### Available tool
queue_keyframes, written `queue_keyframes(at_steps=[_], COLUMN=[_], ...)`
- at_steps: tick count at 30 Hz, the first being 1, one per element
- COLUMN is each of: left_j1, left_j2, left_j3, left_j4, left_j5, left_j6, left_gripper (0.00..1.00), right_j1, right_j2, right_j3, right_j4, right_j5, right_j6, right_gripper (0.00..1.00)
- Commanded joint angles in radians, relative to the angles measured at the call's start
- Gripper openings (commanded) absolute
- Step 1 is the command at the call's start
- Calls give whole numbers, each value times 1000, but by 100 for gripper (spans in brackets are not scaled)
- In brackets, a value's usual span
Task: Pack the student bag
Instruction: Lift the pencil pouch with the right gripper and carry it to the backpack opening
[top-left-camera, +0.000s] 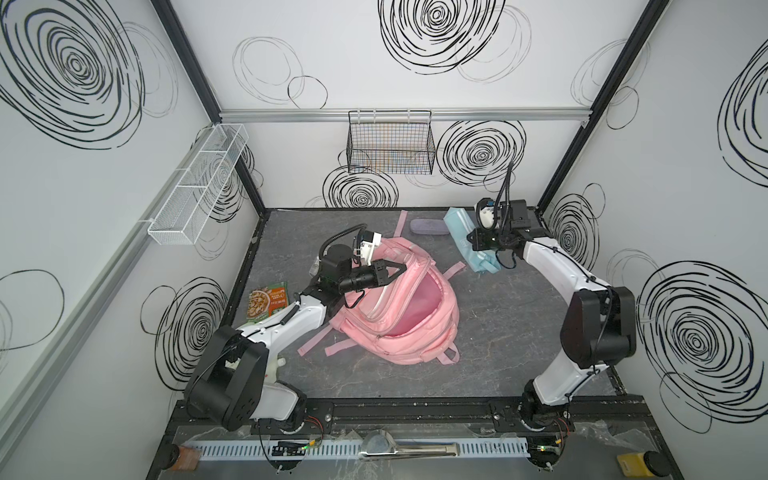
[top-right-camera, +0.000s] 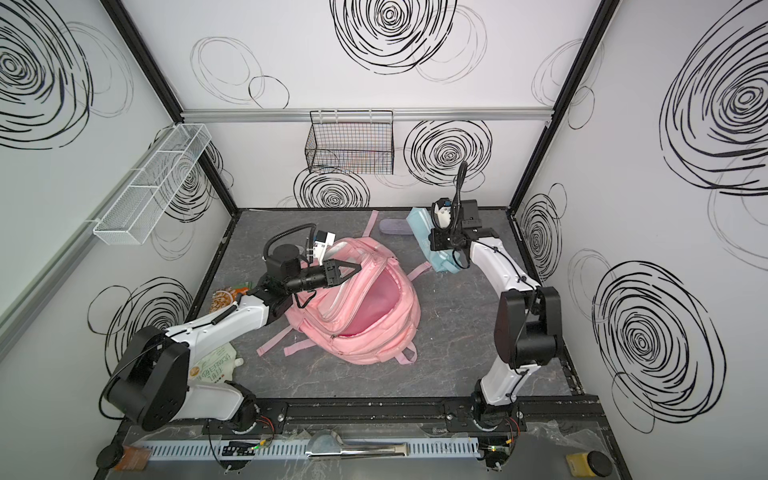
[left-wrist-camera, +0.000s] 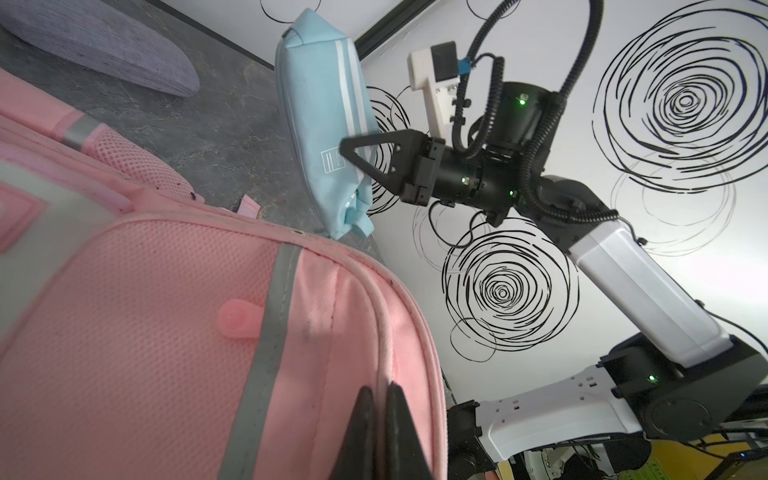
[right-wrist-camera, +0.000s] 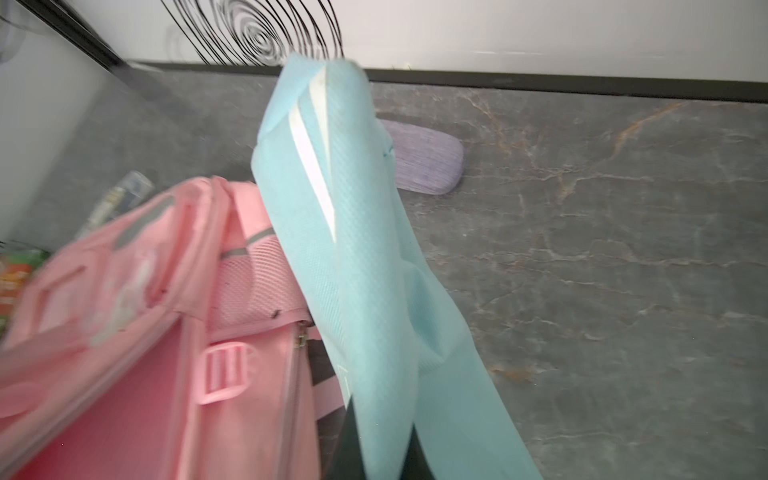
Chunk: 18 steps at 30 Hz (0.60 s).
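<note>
Bag (top-left-camera: 409, 320) lies pink in the middle of the tabletop (top-left-camera: 519, 345) in both top views, its main compartment unzipped and gaping. The left gripper (top-left-camera: 409, 266) is pinched tight on the upper rim of that opening, holding it up. Toward the back right, the right gripper (top-left-camera: 471, 245) is clamped on a light-blue pouch (top-left-camera: 459, 226), well apart from the bag, with a purple case (top-left-camera: 428, 227) just beside the pouch; a snack packet (top-left-camera: 269, 304) lies left of the bag, by the left arm.

From the left wrist, that gripper's two dark fingers (left-wrist-camera: 365, 415) stand almost together on the bag's piped edge; beyond them the right gripper (left-wrist-camera: 351, 151) grips the pouch (left-wrist-camera: 324, 104) partway along, the pouch tilted with one end up. Whether its lower end touches the tabletop I cannot tell.

From the right wrist, somewhat blurred, the pouch (right-wrist-camera: 353, 249) runs out from between the closed fingers; the bag (right-wrist-camera: 124, 332) sits to one side and the case (right-wrist-camera: 428, 162) lies beyond.
</note>
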Motion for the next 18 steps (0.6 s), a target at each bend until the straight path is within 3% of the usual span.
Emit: queue_keyframes(at_steps=[1,3,8,18], left_j1=[12,13,12,5], left_j2=[-58,-68,-80,-85], left_j3=[9,19,12,-15], left_j4=[51,-10,-7,75], left_j5=[-48,-76,-85,-58], left_j6=[51,98,96,41], left_gripper=[0,0,0,0], right_j1=[4,-6,1,27], right_j2=[-148,-258,-542,-774], right_j3=[-117,-227,-499,-611], right_j4=[104,212,501,430], right_j5=[-151,-234,-271,-255], right_j6=[215,340,673,998], right_gripper=[0,0,0,0])
